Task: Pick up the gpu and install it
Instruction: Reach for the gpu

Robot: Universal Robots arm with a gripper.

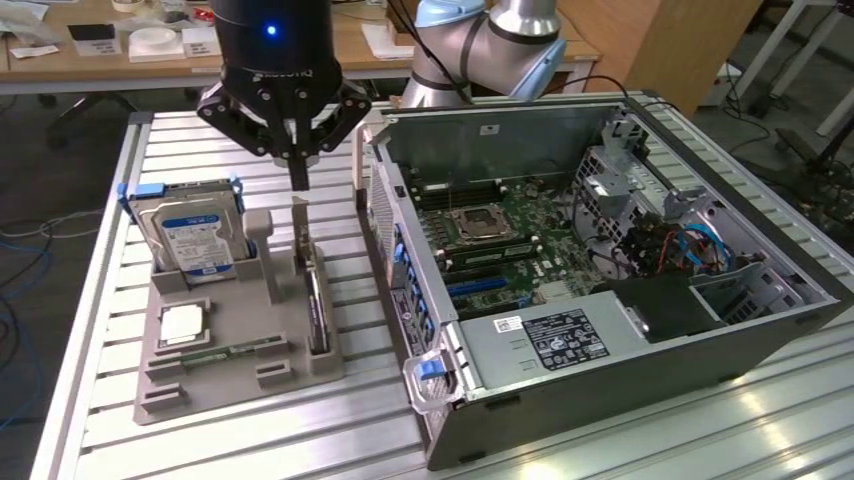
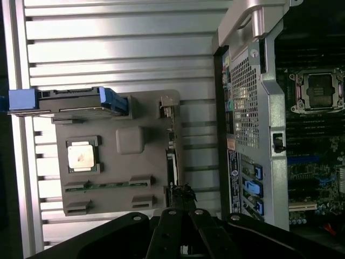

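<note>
Entry: my gripper (image 1: 299, 180) (image 2: 180, 200) hangs over the grey moulded holder tray (image 1: 227, 385) (image 2: 143, 116), jaws drawn fully together with no gap between the tips. The gpu (image 1: 316, 305) (image 2: 172, 156), a thin green card with a silver metal end bracket, stands on its long edge in the tray slot nearest the open black-and-grey computer case (image 1: 601, 330) (image 2: 264, 124). Its long axis runs along the tray, parallel to the case's perforated wall. The bracket end stands upright at the far end in the exterior view, beyond my fingertips. The tips do not pinch the bracket but hang clear above the card. The card shows edge-on, so its cooler face is hard to make out, and in the wrist view my own black linkage covers one end of it. Room is tight: only a narrow strip of slatted aluminium table (image 1: 200, 140) (image 2: 118, 43) separates the card from the case wall, and a grey tray post (image 1: 274, 265) stands close on its other side. Above the card the way is open. The silver hard drive with a blue-white label (image 1: 194, 235) (image 2: 70, 102) stands well apart, at the tray's far corner toward the exterior view's left. The case's green motherboard (image 1: 501, 245) (image 2: 318, 156) lies exposed.
</note>
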